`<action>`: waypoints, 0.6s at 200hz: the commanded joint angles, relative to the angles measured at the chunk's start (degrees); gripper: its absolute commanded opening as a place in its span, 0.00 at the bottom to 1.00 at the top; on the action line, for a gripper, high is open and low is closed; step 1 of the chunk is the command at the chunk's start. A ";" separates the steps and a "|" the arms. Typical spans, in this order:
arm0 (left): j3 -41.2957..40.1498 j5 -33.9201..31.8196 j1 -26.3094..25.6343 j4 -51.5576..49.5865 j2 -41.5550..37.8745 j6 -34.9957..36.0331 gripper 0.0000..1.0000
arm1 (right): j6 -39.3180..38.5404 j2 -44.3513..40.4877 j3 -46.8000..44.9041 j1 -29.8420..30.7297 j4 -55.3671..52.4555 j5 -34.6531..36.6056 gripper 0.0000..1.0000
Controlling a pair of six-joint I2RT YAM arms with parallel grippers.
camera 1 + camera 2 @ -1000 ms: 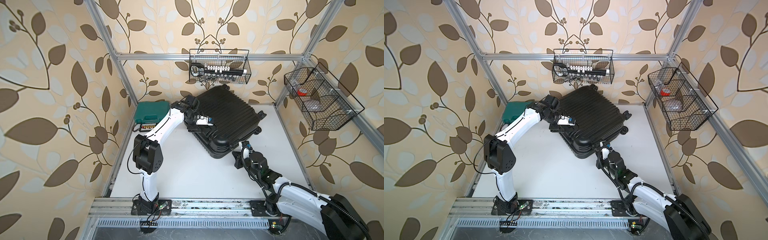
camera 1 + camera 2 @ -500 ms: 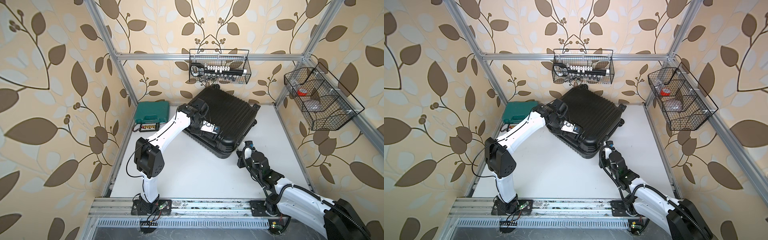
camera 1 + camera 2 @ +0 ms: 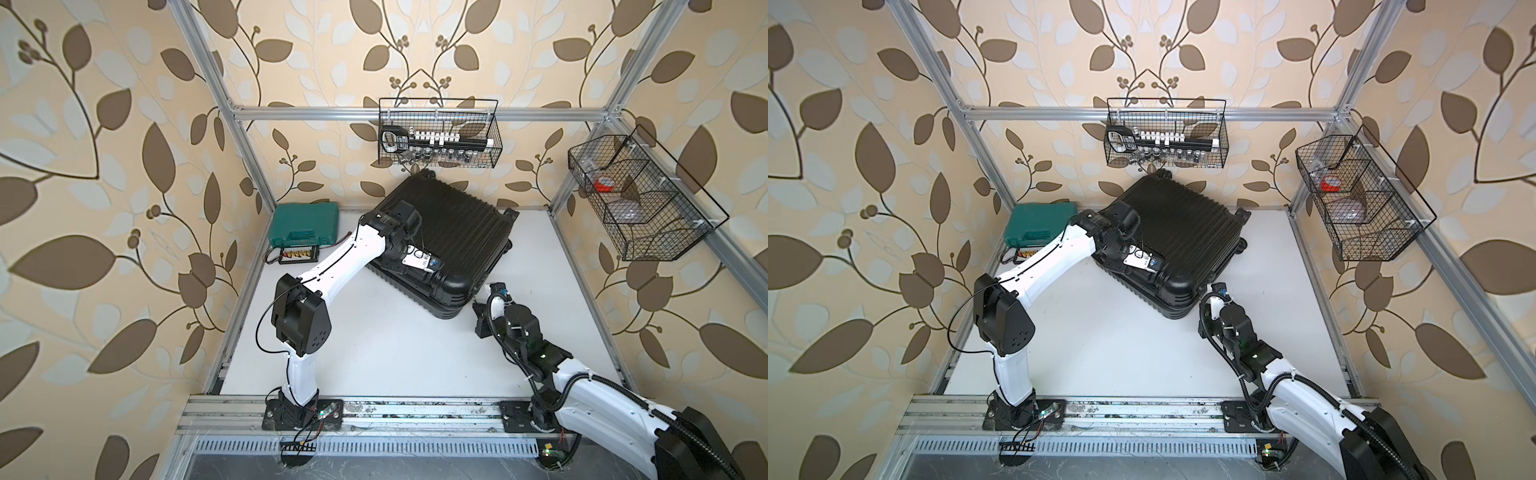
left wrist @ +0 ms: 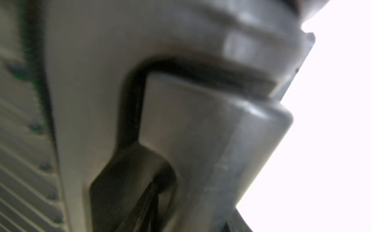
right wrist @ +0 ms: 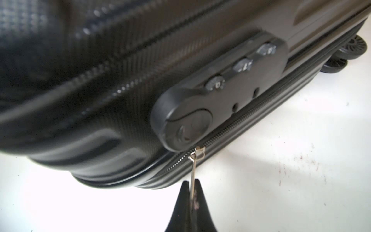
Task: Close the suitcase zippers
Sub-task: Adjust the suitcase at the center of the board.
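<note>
The black ribbed suitcase (image 3: 453, 228) (image 3: 1183, 224) lies flat at the back of the white table (image 3: 395, 357), turned at an angle. In the right wrist view its zippers (image 5: 251, 112) run as a track along the seam under a combination lock (image 5: 216, 90). My right gripper (image 5: 190, 182) is shut on the thin metal zipper pull (image 5: 193, 166), which hangs from the slider (image 5: 197, 151) by the lock's end. In both top views it sits near the case's near corner (image 3: 476, 309). My left gripper (image 3: 409, 270) rests on the case's near-left side. Its wrist view shows a blurred handle (image 4: 200, 130), dark fingertips at the bottom.
A teal tool case (image 3: 305, 224) and a small connector box (image 3: 297, 254) sit at the back left. One wire basket (image 3: 438, 137) hangs on the back wall above the suitcase, another wire basket (image 3: 640, 199) on the right. Suitcase wheels (image 5: 349, 52) stick out at the right end.
My left arm has slid along the suitcase's left side toward the near corner, and the suitcase has turned a little. My right gripper keeps hold of the pull, nearly in place.
</note>
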 commanded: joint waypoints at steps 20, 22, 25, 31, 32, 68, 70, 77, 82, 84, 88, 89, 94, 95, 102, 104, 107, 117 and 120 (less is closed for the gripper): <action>1.02 -2.46 -0.41 -0.39 -0.62 -5.62 0.25 | 0.30 -4.43 -0.36 1.03 0.05 -6.58 0.00; 1.07 -2.56 -0.48 -0.25 -0.71 -5.57 0.24 | 0.31 -4.64 -0.41 1.06 -0.04 -6.64 0.00; 1.14 -2.71 -0.57 -0.14 -0.79 -5.61 0.24 | 0.26 -4.99 -0.47 1.11 -0.18 -6.81 0.00; 1.34 -2.96 -0.64 0.19 -1.07 -5.67 0.23 | 0.13 -5.67 -0.55 1.32 -0.42 -7.23 0.00; 1.43 -3.03 -0.66 0.22 -1.10 -5.64 0.23 | 0.15 -5.78 -0.58 1.33 -0.51 -7.34 0.00; 2.67 -5.05 -1.28 1.62 -2.24 -5.50 0.22 | -0.49 -7.80 -0.58 2.66 -2.60 -8.85 0.00; 2.73 -5.10 -1.33 1.66 -2.22 -5.52 0.22 | -0.53 -7.88 -0.64 2.77 -2.64 -8.92 0.00; 2.90 -5.40 -1.45 1.74 -2.43 -5.52 0.22 | -0.68 -7.98 -0.76 3.10 -2.75 -8.96 0.00; 2.85 -5.72 -1.53 1.90 -2.59 -5.52 0.22 | -0.58 -8.01 -0.86 3.24 -2.79 -9.10 0.00; 2.91 -5.84 -1.61 1.92 -2.68 -5.52 0.22 | -0.66 -8.02 -0.86 3.30 -2.80 -9.18 0.00; 2.88 -5.90 -1.69 2.01 -2.77 -5.53 0.22 | -0.56 -8.00 -0.93 3.47 -2.73 -9.28 0.00; 2.86 -5.90 -1.67 2.02 -2.78 -5.53 0.22 | -0.55 -8.00 -0.94 3.50 -2.77 -9.24 0.00; 2.79 -5.99 -1.73 2.09 -2.90 -5.49 0.22 | -0.55 -7.95 -0.95 3.63 -2.84 -9.08 0.00; 2.73 -6.04 -1.77 2.10 -2.94 -5.46 0.22 | -0.54 -7.93 -0.91 3.67 -2.78 -9.01 0.00; 2.55 -6.28 -1.76 2.03 -3.21 -5.29 0.22 | -0.44 -7.90 -0.65 3.79 -3.25 -8.14 0.00; 2.46 -6.37 -1.74 2.02 -3.23 -5.20 0.22 | -0.34 -7.90 -0.64 3.79 -3.35 -7.88 0.00; 2.23 -6.39 -1.86 2.04 -3.32 -5.07 0.22 | -0.17 -7.90 -0.58 3.79 -3.48 -7.38 0.00; 1.51 -6.70 -1.79 2.02 -3.87 -4.52 0.21 | 0.22 -8.09 -0.51 3.79 -3.88 -5.39 0.00; 1.18 -6.79 -1.85 2.02 -3.97 -4.33 0.21 | 0.40 -8.11 -0.44 3.79 -3.93 -4.94 0.00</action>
